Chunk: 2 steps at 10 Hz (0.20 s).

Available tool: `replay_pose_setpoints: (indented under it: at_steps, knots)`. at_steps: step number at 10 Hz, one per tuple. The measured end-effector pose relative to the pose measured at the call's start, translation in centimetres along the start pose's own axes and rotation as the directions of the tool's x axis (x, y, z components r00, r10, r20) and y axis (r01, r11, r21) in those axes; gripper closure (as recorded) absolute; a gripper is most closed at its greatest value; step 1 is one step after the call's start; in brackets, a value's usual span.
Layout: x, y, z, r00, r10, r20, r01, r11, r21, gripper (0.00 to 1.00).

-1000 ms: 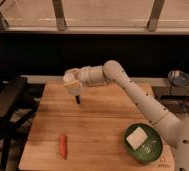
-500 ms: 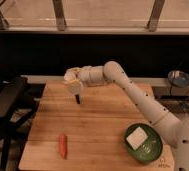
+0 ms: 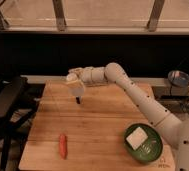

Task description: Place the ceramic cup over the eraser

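Cream-white, tinged yellow — the gripper hangs at the end of the arm (image 3: 138, 97), above the far-left part of the wooden bench (image 3: 95, 132), at about 11 o'clock from the bench's middle. The jaws are not holding the cup, though I cannot tell how wide they stand. A tiny dark upright piece shows just under the gripper's lower edge, at 6 o'clock from it; whether it touches the gripper or is part of it I cannot tell.

The gripper looks tilted rather than pointing straight down.

What could go wrong:
- The rim may catch the eraser and flick it away.
- A tilted cup could land on 1 edge and roll off once released.
- If the cup is off-centre, it may pin the eraser under the rim instead of covering it.

Well apart, at 7 o'clock, lies an orange-red stick (image 3: 63, 145); at 4 o'clock a green dish (image 3: 155, 151) carries a white block (image 3: 137, 137) — neither is in the way.
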Motion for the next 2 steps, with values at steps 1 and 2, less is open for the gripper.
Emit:
replay_pose_setpoints:
  at_steps: [1,2]
  knots:
    - [0.14,0.07,0.33,1.000,-0.003,0.001,0.003,1.000,-0.005,0.30]
    - [0.14,0.16,0.70,1.000,-0.005,0.001,0.005,1.000,-0.010,0.39]
